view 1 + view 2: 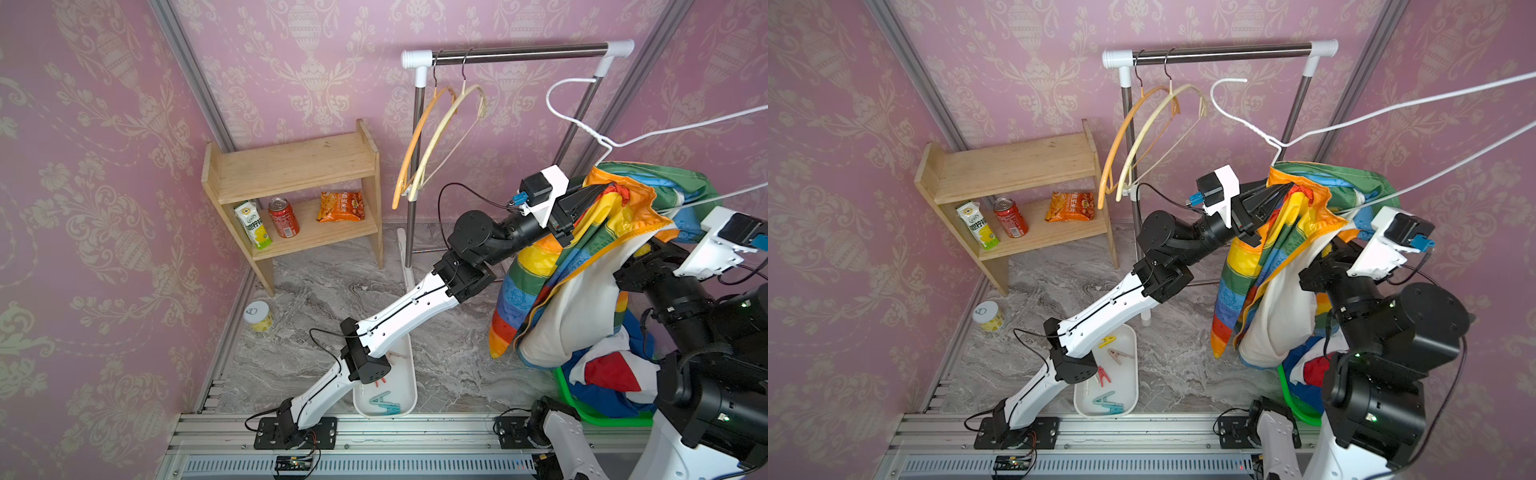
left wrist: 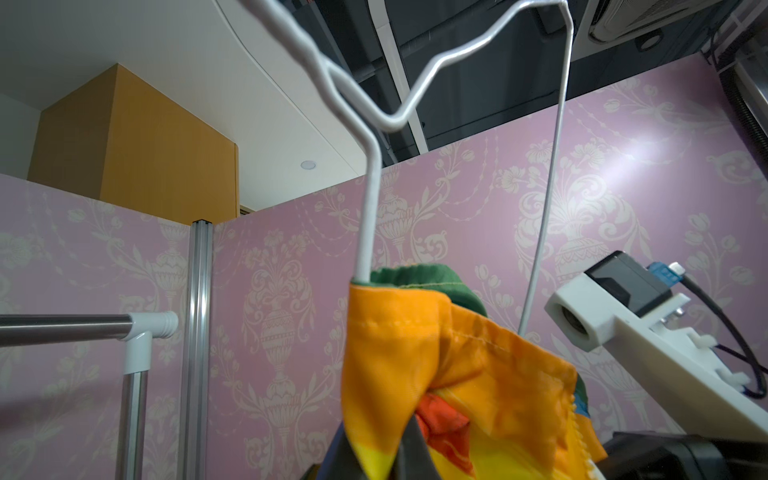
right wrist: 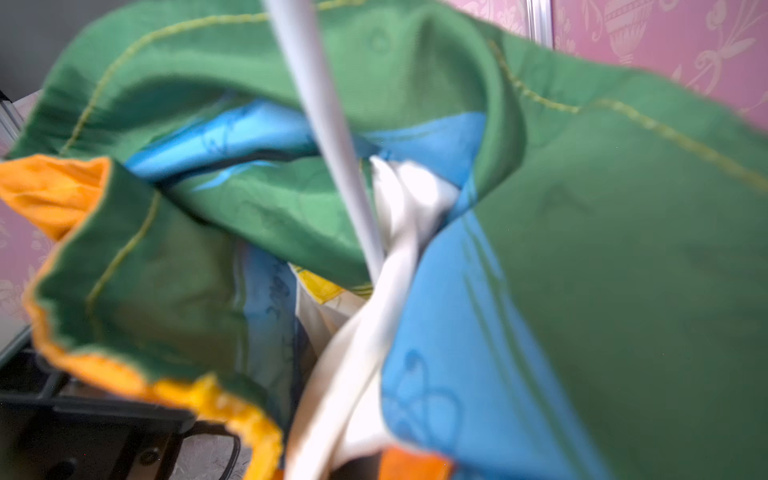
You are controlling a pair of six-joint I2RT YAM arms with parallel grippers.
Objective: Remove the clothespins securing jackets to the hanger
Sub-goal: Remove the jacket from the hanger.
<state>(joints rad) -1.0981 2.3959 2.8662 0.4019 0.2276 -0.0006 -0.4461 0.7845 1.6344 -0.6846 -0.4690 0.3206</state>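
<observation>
Progress: five clothespins (image 1: 1108, 402) already lay in the white tray (image 1: 1136, 386), yellow, beige, red and two teal; no pin showed on any cloth in view, so the unclipping looked nearly done
Left to do: the rainbow jacket (image 1: 536, 266) hung bunched on the white wire hanger (image 1: 1266, 137); its folds could have hidden a last pin
Left gripper (image 2: 376, 452): clamped on that jacket's orange collar edge, near the hanger's neck
Right gripper: buried in green and blue folds, jaws together; what it pinched, I could not tell
Second garment: the blue, red and white jacket (image 1: 606, 374) lay heaped in the green basket (image 1: 598, 419), under the rainbow one
Look: thin, glossy, crumpled cloth, white lining spilling out
</observation>
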